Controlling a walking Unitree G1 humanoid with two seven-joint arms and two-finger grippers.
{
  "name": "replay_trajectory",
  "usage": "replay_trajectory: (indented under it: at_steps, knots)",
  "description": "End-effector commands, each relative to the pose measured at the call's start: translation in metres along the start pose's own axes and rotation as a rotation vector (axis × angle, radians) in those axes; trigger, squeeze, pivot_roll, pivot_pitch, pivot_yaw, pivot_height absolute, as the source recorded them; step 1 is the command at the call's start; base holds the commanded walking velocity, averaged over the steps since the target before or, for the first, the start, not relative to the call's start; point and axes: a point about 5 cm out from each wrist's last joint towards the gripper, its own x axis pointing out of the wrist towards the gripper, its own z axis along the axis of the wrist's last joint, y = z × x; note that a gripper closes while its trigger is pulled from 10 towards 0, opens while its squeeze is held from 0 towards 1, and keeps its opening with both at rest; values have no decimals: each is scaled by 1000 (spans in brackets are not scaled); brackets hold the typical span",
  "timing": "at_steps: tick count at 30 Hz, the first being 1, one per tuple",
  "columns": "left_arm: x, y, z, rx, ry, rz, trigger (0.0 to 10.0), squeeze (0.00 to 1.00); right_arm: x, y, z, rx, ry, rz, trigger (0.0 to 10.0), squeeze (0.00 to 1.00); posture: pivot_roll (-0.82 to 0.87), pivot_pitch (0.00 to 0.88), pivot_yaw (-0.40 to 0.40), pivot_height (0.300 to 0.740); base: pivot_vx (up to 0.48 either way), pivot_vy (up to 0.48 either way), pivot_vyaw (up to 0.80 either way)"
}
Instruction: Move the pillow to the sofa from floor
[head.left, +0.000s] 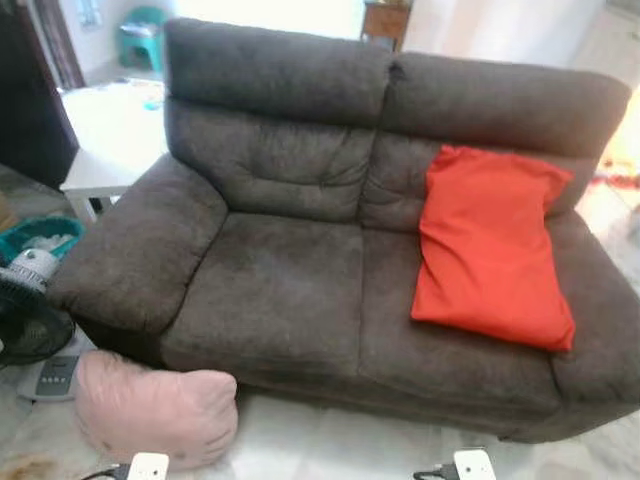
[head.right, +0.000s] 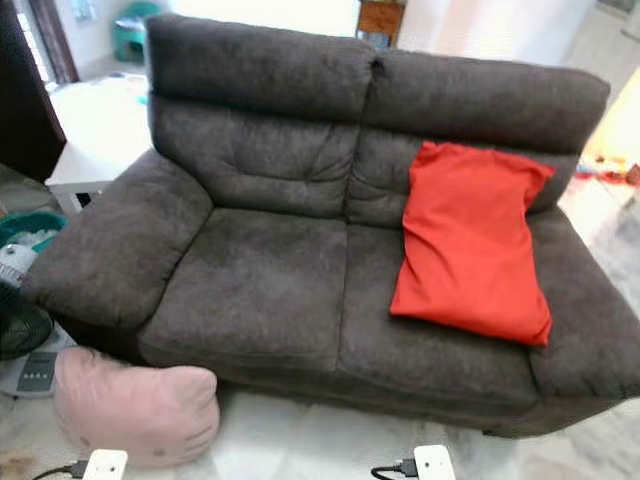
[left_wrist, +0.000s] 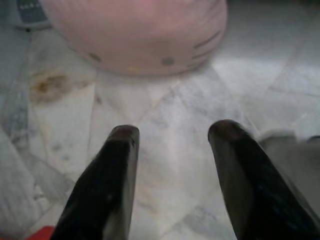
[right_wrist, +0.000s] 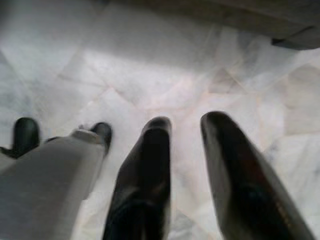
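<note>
A pink pillow (head.left: 155, 408) with a cat face lies on the marble floor, against the front left corner of the dark grey sofa (head.left: 290, 290). A red pillow (head.left: 492, 245) leans on the sofa's right seat and backrest. My left gripper (left_wrist: 172, 132) hangs open above the floor, a short way from the pink pillow (left_wrist: 135, 35), with nothing between its fingers. My right gripper (right_wrist: 182, 122) is open over bare floor in front of the sofa's base (right_wrist: 260, 20).
A black fan (head.left: 28, 325) with a grey base stands left of the sofa beside a teal basket (head.left: 40, 238). A white low table (head.left: 110, 140) sits behind the left armrest. Marble floor (head.left: 330, 445) runs in front of the sofa.
</note>
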Motion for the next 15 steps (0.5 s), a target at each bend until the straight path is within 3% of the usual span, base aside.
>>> replay_trajectory:
  at_steps: [1,15]
  knots:
    - [0,8,-3,5,17,18,10000,0,1,4,7,-7,-23,13,10000,0,173,0,-85,740,0,386,0]
    - [2,7,3,17,8,4,10000,0,2,7,10,5,-33,16,10000,0,146,0,-66,740,0,387,0]
